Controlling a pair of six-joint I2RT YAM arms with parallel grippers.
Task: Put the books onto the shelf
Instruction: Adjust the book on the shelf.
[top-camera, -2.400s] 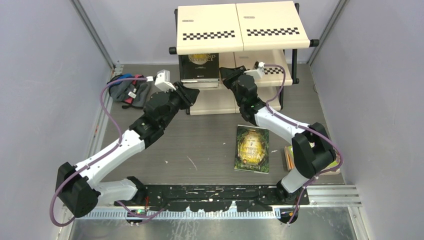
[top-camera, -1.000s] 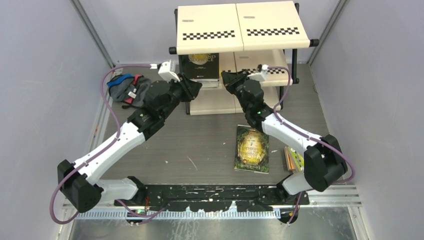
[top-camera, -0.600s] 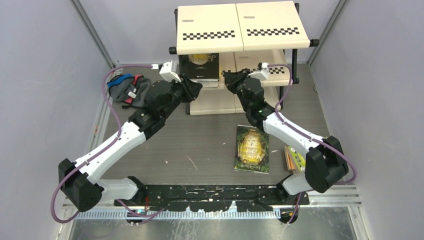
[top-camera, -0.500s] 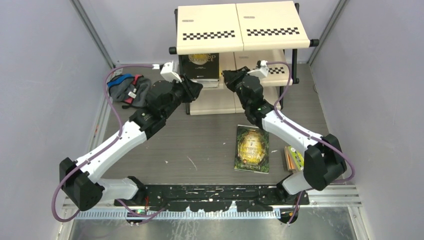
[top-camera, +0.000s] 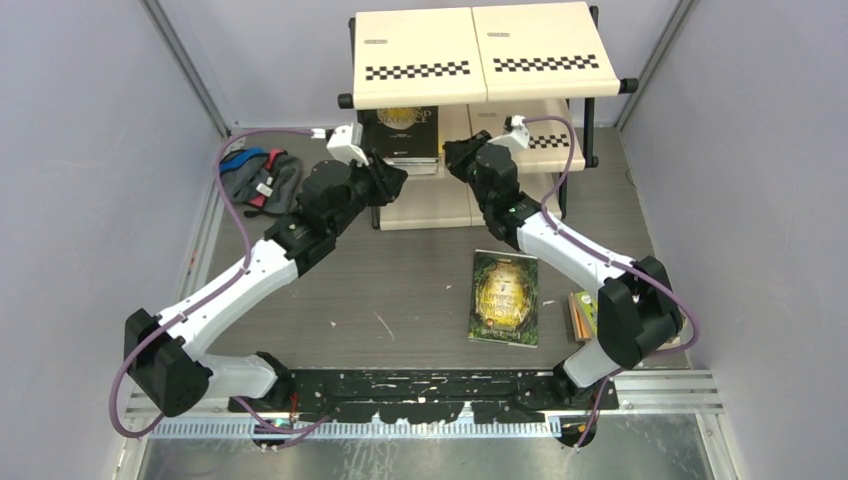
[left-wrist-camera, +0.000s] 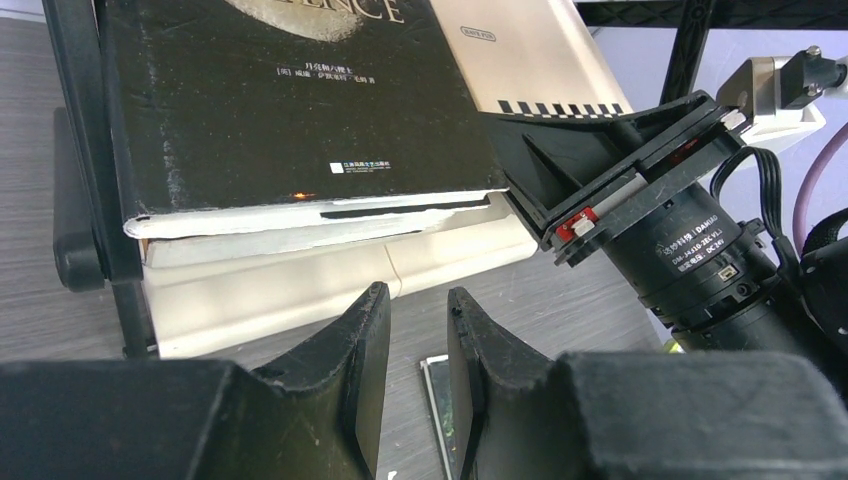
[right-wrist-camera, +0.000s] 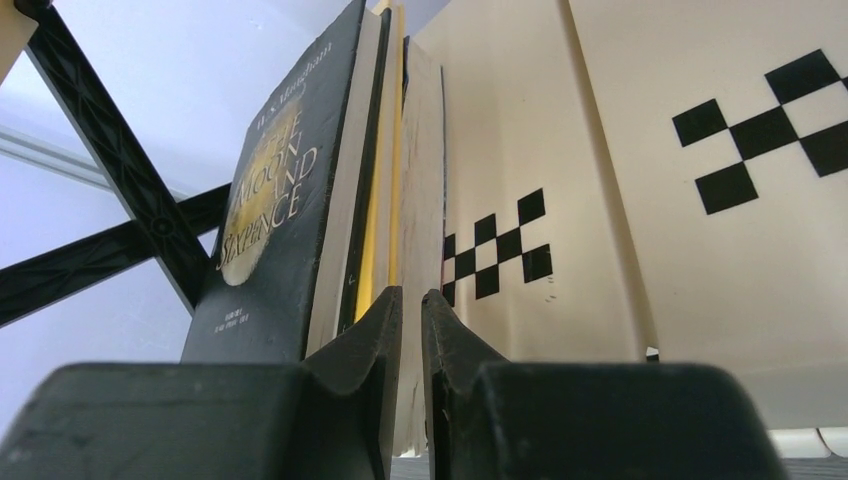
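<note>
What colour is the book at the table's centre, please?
Dark green and gold book; top external view shows it best.

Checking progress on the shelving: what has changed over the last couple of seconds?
The black book stack stayed in place on the middle tier of the shelf, and the left gripper stayed beside it; the right gripper stayed beside the stack. Nothing was gripped or released. The green-gold book on the table and the cloth bundle stayed put.
</note>
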